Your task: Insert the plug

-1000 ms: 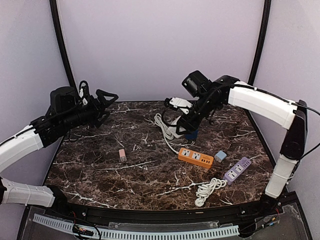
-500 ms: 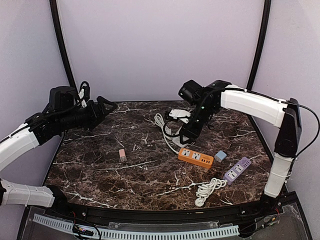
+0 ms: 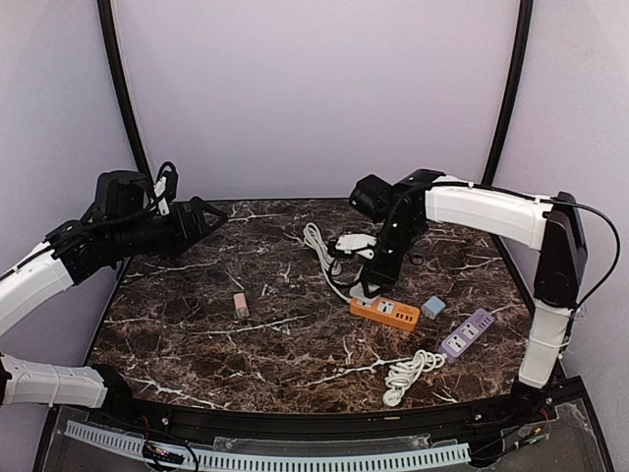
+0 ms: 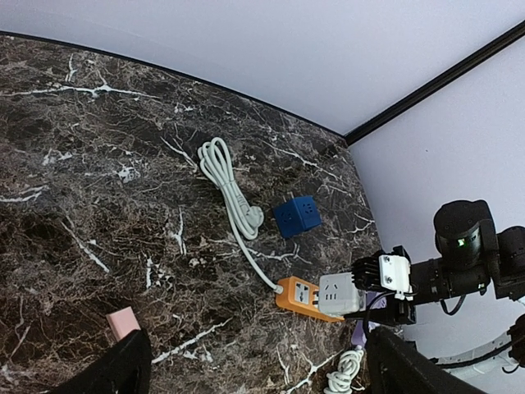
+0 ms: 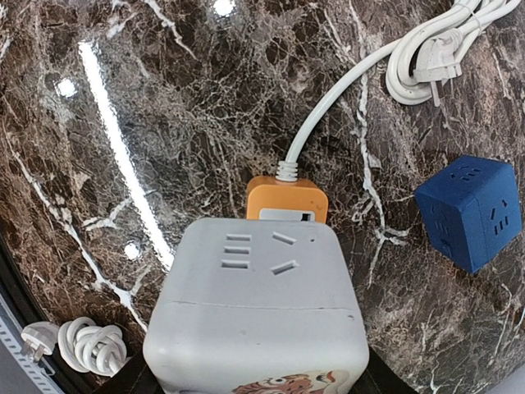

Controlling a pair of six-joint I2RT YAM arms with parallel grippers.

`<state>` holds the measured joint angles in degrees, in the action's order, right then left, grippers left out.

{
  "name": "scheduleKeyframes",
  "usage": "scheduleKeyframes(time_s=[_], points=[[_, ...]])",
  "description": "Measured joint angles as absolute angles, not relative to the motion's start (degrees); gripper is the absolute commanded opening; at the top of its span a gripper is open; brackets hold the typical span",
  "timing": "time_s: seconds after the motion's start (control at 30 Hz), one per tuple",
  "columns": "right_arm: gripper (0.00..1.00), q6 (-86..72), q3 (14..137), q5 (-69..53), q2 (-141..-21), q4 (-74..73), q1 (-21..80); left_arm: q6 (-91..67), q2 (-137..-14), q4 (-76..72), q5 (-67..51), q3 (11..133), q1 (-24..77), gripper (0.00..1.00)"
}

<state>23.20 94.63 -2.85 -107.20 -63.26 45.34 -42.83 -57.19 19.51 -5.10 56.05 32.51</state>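
Fingers of the right gripper (image 3: 371, 279) are closed on the sides of a grey cube adapter (image 5: 258, 304), and its socket face looks up at the wrist camera. On the marble table (image 3: 197, 334) the orange power strip (image 3: 385, 310) lies right of centre. Its white cord (image 3: 316, 248) runs off to a coil at the far side. The adapter hangs over the left, cord end of that strip. From the right wrist view only the strip's end cap shows past the cube's far edge. The adapter's underside and pins are hidden, so I cannot tell whether it touches the strip or sits just above it. As I judge it, the pick-up and carry are done and the alignment looks close. What is left is the push down into a socket. The left gripper (image 3: 210, 216) hovers at the far left, well apart from the strip, its fingers spread and empty. A blue cube (image 5: 463, 212) sits near the strip, on its far side.
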Motion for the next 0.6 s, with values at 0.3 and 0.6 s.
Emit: scheduleKeyframes(time_s=[0.3,0.6], points=[[0.00,24.8,93.4,-2.5,-107.2,-63.2,44.3,-42.4,-57.0,19.5,-5.1,55.8,32.5,0.91],[0.00,25.2,92.3,-1.9,-107.2,-63.1,43.7,-41.6,-57.1,19.4,-5.1,55.8,32.5,0.91]])
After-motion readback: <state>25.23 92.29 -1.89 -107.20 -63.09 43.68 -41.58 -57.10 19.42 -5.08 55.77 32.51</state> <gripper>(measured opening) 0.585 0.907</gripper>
